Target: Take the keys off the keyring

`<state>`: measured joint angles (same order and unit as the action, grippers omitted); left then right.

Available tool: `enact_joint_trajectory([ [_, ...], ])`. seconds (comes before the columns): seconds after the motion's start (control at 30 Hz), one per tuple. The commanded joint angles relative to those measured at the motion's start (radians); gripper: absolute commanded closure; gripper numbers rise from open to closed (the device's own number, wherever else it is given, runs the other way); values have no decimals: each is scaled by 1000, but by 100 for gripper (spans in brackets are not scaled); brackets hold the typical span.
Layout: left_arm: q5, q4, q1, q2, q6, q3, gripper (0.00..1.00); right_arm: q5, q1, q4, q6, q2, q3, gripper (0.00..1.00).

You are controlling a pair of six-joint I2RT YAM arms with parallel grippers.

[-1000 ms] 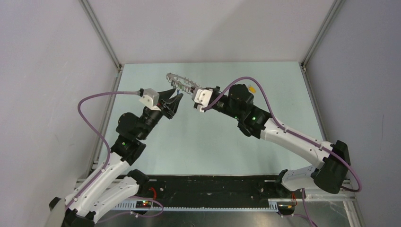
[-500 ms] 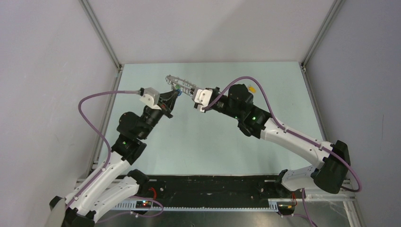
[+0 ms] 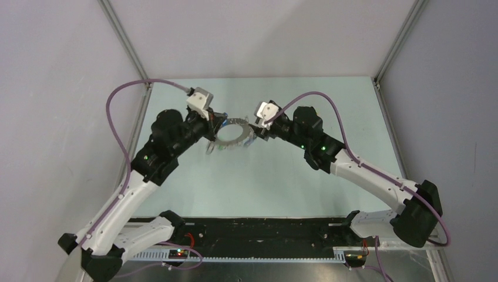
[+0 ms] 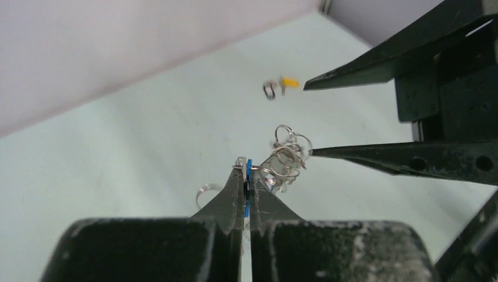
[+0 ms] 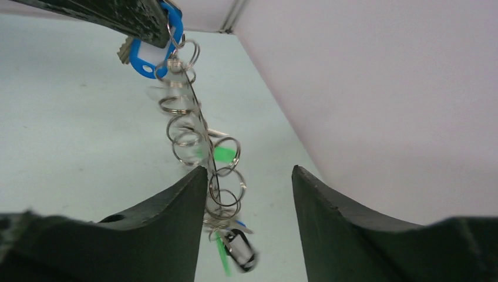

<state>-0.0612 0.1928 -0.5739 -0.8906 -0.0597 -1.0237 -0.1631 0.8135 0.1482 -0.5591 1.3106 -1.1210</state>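
One key pinched, ring loose.
Left gripper (image 4: 247,171) clenched on the blue key (image 5: 140,61); right gripper (image 5: 248,176) released, jaws astride the keyring (image 4: 286,160); next, clamp ring, pull key off.

Pale green table (image 3: 264,176), grey walls (image 3: 252,35)

A high rear camera looks down on the tabletop (image 3: 264,176); both close wrist cameras share the dangling keyring (image 4: 286,157).
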Motion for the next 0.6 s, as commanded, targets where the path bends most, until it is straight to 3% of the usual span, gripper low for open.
enact_joint_trajectory([
  [0.0, -80, 330, -5, -81, 72, -179, 100, -83, -26, 50, 91, -93, 98, 39],
  [0.13, -142, 499, -4, -195, 140, -301, 100, -211, -62, 104, 140, -153, 188, 43],
  [0.33, -222, 580, -3, -346, 166, -413, 100, -354, -89, 238, 179, -210, 292, 51],
  [0.47, -217, 649, -2, -433, 129, -496, 100, -404, -93, 279, 170, -202, 310, 58],
  [0.57, -307, 721, -1, -504, 87, -583, 100, -422, -94, 309, 161, -175, 312, 61],
])
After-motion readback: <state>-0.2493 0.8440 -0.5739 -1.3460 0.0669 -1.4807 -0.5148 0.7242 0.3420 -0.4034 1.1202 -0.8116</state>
